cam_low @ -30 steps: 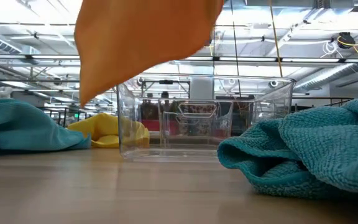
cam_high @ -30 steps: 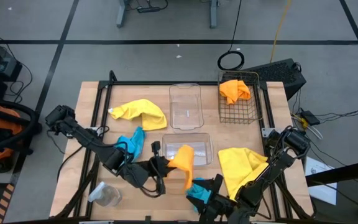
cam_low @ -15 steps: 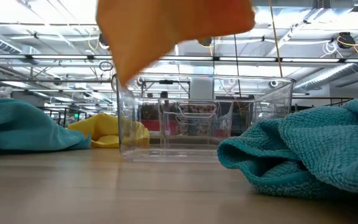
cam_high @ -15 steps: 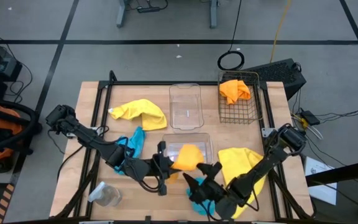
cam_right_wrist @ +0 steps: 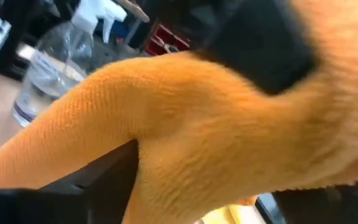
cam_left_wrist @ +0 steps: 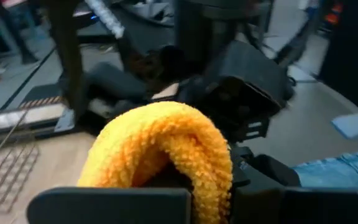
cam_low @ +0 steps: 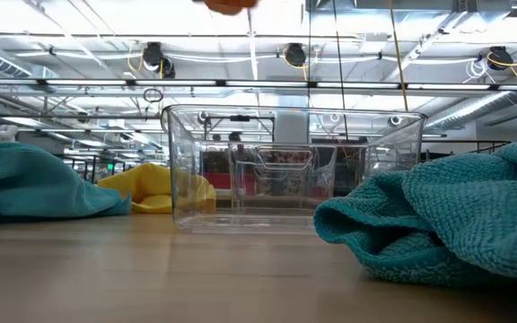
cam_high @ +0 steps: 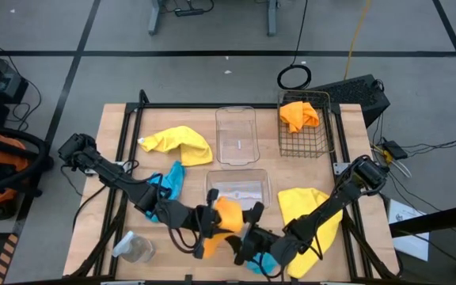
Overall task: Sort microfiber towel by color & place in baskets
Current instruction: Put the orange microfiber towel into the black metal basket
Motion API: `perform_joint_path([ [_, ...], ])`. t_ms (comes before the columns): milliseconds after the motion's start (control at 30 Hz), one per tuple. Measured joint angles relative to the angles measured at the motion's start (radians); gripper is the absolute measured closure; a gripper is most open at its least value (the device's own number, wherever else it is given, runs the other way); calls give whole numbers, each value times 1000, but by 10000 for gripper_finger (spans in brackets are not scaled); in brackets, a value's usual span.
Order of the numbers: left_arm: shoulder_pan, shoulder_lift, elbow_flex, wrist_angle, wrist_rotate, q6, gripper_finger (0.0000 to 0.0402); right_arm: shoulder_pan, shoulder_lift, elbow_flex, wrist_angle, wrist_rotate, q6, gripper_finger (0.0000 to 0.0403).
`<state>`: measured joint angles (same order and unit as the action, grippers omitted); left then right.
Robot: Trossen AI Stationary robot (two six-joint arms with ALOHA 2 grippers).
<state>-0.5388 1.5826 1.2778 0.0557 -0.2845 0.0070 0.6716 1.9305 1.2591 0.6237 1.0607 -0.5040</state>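
Held up off the table near its front edge, just in front of the nearer clear bin: an orange towel, bunched, its long axis running roughly from the bin toward the front edge, the lower tail drooping that way. Left gripper clamped on the towel from the left side; in the left wrist view the orange cloth humped over the dark fingers. Right gripper pressed against the same towel from the right; in the right wrist view the cloth filling most of the picture, whether those fingers pinch it cannot be told. Just right of the nearer bin, a yellow towel spread flat, partly under the right arm. Under the right gripper, a turquoise towel, the same one heaped in the low view. Left of the nearer bin, another turquoise towel, long axis running front to back. Behind that, a second yellow towel, long axis left to right, beside the farther clear bin. Right of the farther bin, the wire-mesh basket with a second orange towel inside at its back end. Front left of the nearer bin, a small clear spray bottle standing on the table. No readable writing or labels anywhere.
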Motion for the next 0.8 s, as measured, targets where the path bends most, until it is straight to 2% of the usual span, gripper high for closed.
perform_joint_path([
  [133,0,0,0,5,31,26,381,0,0,0,17,-20,4,176],
  [267,-7,0,0,1,52,25,380,14,0,0,17,-19,1,295],
  [367,-22,0,0,-14,52,26,362,37,-5,0,2,-15,-24,377],
  [467,-42,-6,0,-63,32,27,319,63,-21,0,-41,3,-25,384],
  [567,-70,-7,0,-95,-67,28,265,92,-60,0,-133,44,21,384],
  [667,-98,-7,0,-117,-143,34,214,121,-109,0,-284,35,144,395],
  [800,-133,-7,0,-122,-182,29,164,149,-173,0,-544,29,381,395],
])
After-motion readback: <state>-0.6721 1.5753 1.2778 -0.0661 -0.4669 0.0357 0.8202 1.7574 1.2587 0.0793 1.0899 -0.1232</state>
